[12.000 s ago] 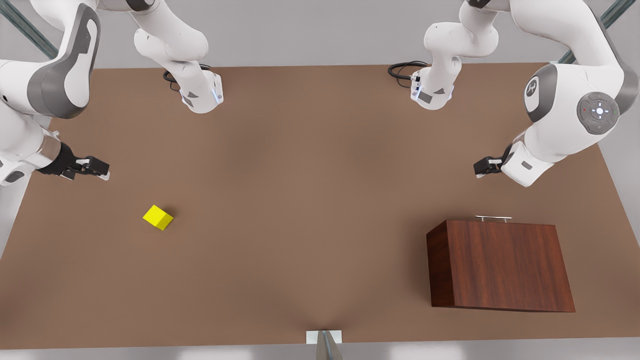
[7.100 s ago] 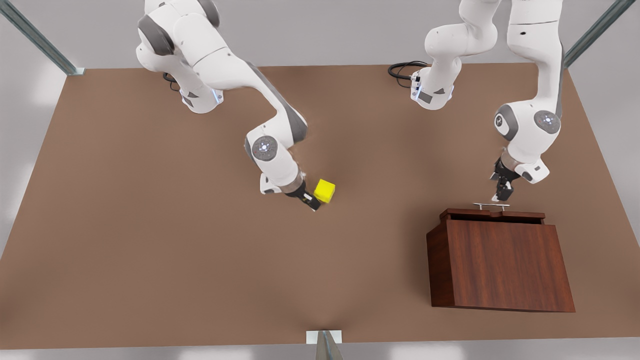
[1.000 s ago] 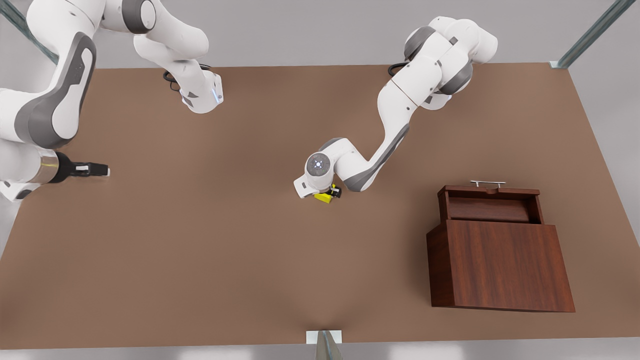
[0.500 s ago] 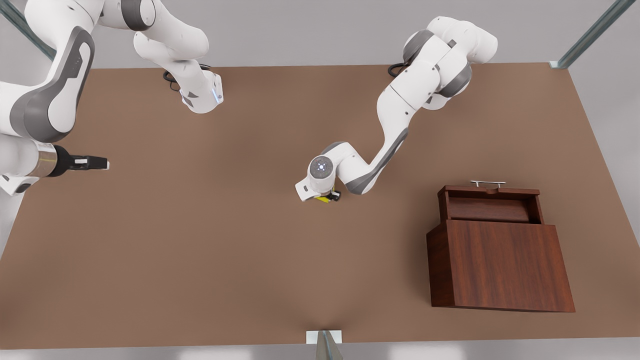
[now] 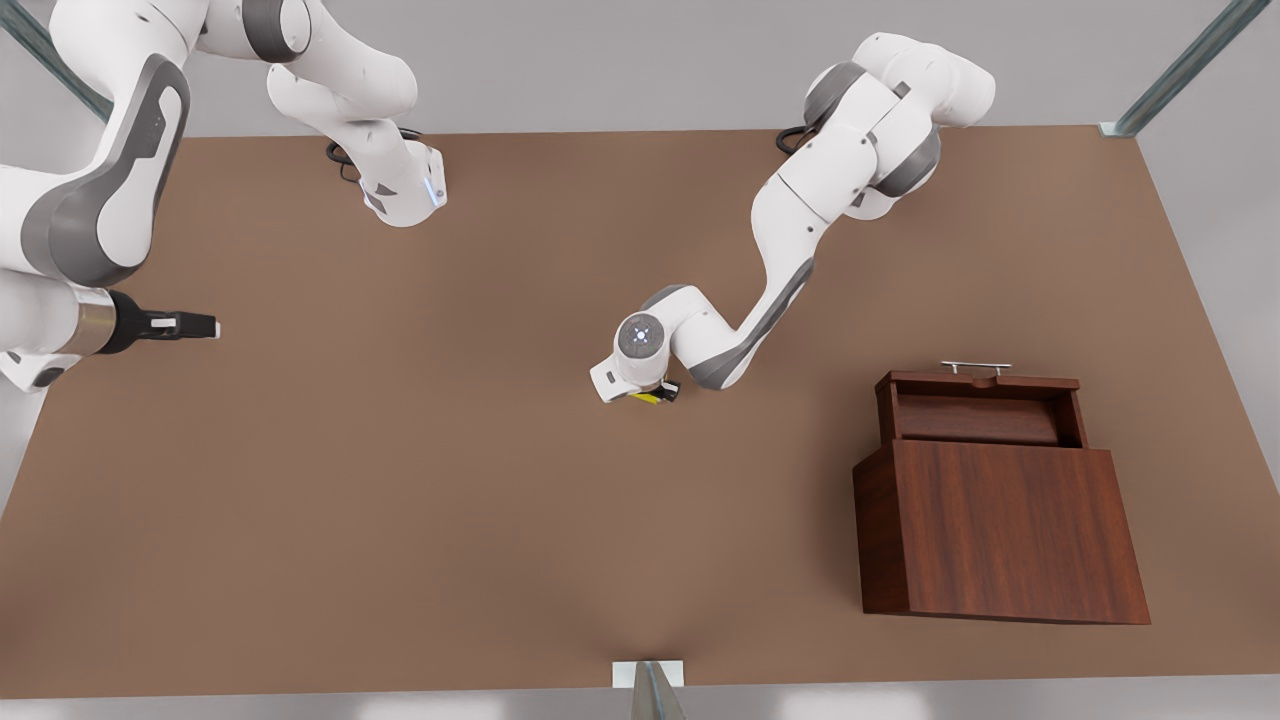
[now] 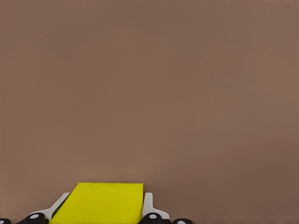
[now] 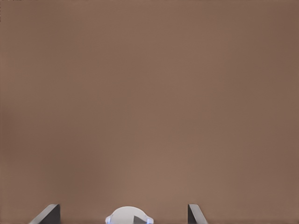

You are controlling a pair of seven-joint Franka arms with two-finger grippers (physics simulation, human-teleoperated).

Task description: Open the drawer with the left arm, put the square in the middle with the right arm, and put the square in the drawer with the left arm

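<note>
I see the square (image 6: 100, 204) between my left gripper's (image 5: 655, 394) fingers (image 6: 147, 205), seemingly gripped, mid-table, right gripper (image 5: 190, 325) waiting apart, spread wide

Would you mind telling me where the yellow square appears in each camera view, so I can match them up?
Front view: the square peeks out under the left gripper at the table's middle.
Left wrist view: it sits between the fingers, on the brown tabletop.
Right wrist view: bare tabletop ahead.
Shared landmark: the tabletop.
</note>
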